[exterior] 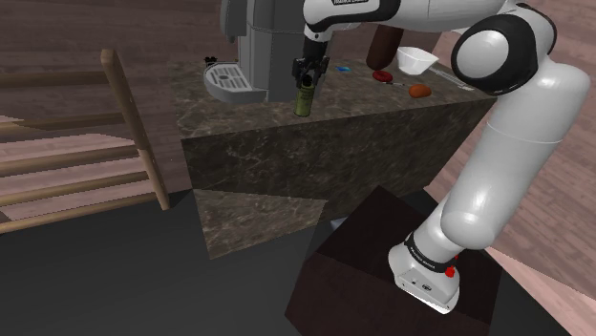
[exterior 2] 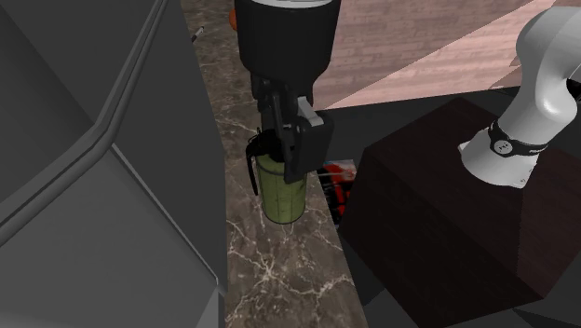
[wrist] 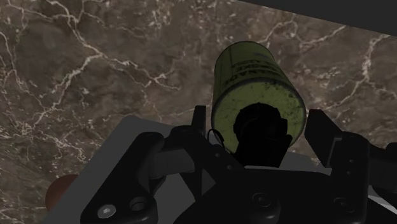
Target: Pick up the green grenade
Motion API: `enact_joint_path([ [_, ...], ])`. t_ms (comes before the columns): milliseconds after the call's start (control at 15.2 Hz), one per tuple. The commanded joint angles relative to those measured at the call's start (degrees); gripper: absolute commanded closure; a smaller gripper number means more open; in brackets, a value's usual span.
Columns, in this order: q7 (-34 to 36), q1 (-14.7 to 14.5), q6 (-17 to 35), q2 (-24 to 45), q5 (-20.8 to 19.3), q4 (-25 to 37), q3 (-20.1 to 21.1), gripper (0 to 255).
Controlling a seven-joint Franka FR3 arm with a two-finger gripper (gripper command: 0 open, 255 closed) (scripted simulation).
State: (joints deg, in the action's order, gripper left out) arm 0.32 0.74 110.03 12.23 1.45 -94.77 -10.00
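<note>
At the bench's near edge, just in front of the one grey coffee machine, the single grenade stands upright under the hand. The hand's two black fingers stand open around the grenade's dark top, one on either side. I cannot tell whether its base touches the bench.

The shoulder view takes in the rest of the bench top. It holds one white bowl, one dark brown cylinder, one red disc, one small blue thing and one orange-red lump. All of these lie well apart from the grenade, toward that view's right. A wooden railing stands at its left, and the dark brown box stand at its lower right.

The second exterior view comes in close. There the grenade is a plain olive-green can with a rounded lower rim, and one thin curved black lever runs down its side below the hand. The bench reads as a narrow strip of brown marble with pale veins. One small red thing lies low between the bench and the stand.

The wrist view looks down the grenade's length. Its yellow-green side is scuffed and carries black lettering, and one thin wire ring hangs by a finger. Veined marble spreads behind it.
</note>
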Motion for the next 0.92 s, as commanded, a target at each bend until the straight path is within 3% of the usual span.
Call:
enact_joint_path([
  [0, 0.0, 0.0, 0.0, 0.1, 0.0, -0.1, 0.0, 255],
  [198, -0.1, 0.0, -0.1, 0.2, 0.0, 0.1, 0.0, 255],
  [858, -0.1, 0.1, -7.7, 0.0, 0.0, 7.5, -0.1, 255],
])
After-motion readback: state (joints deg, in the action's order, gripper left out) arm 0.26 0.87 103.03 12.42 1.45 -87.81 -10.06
